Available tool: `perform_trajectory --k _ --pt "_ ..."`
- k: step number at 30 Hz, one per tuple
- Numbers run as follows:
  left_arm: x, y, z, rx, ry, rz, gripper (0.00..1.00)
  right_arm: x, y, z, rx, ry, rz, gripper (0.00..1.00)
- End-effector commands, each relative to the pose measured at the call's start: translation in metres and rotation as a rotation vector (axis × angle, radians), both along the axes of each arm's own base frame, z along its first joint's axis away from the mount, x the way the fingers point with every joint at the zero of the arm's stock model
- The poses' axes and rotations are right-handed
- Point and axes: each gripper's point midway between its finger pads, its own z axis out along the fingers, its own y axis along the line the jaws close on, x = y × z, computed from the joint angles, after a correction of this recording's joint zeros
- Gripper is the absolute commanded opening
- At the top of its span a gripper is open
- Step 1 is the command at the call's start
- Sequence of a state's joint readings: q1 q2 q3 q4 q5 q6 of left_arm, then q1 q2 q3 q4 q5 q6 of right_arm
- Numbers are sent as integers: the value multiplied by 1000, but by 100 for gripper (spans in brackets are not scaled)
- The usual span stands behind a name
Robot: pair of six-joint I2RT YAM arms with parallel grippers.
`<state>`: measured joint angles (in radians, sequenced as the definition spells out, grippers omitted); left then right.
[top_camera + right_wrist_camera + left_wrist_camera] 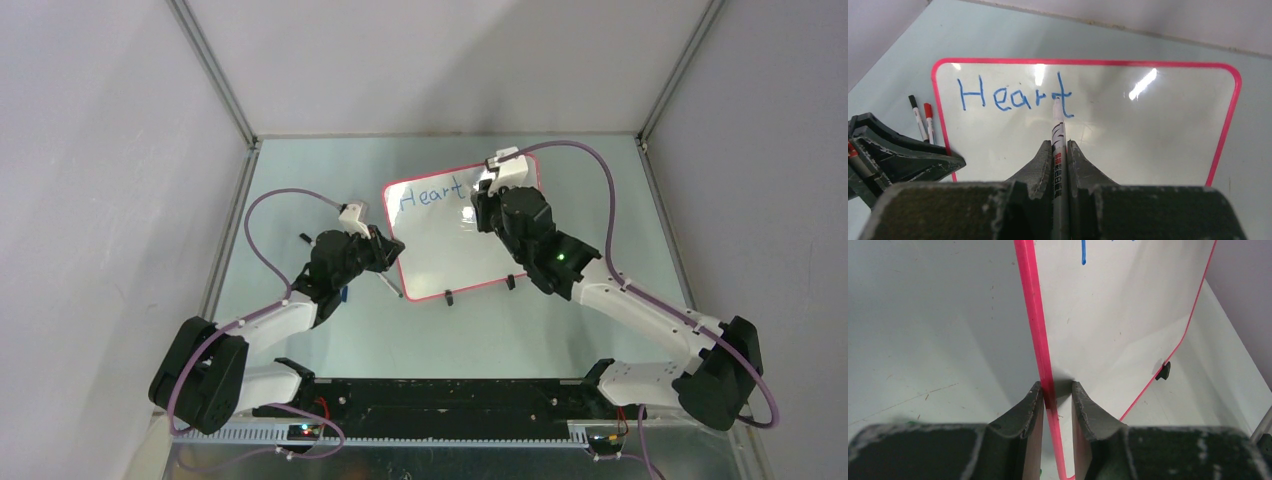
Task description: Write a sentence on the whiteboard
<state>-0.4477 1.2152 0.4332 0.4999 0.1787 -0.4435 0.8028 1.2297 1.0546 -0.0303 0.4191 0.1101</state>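
The whiteboard (450, 250), white with a red frame and two black feet, lies tilted on the table. Of the sentence, only the blue word "Heart" (1013, 95) shows, along the board's top left (432, 192). My right gripper (1059, 145) is shut on a white marker (1058, 130), whose tip is clear of the board. It hovers over the board's upper right (487, 197). My left gripper (1056, 392) is shut on the board's red left edge (1035, 315), one finger on each side (392, 250).
Two capped markers, one black (917, 116) and one red (929, 122), lie on the table left of the board. Another pen (390, 287) lies near the board's front left corner. Grey enclosure walls stand close on three sides.
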Motion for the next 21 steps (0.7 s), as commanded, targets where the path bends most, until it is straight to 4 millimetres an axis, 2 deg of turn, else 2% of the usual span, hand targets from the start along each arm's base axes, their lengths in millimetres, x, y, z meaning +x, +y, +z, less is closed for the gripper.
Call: perform_trajectory --k 1,5,8,12,14,17,21 --pt "8 3 13 32 -56 22 23 -4 -14 -2 44 26 -92 0" --pt "8 3 12 31 -54 19 23 -1 -41 8 183 12 -324 0" --pt "8 2 13 30 -56 17 23 -6 -43 8 184 8 -325 0" --pt "7 2 13 30 -58 17 23 -10 -28 4 173 1 -200 0" --pt "8 2 13 32 -59 18 22 -19 -4 5 186 0 -16 0" --pt "7 2 14 34 -60 19 22 -24 0 9 173 -40 43 0" --pt "7 2 14 35 -62 19 23 -24 -7 3 176 7 -2 0"
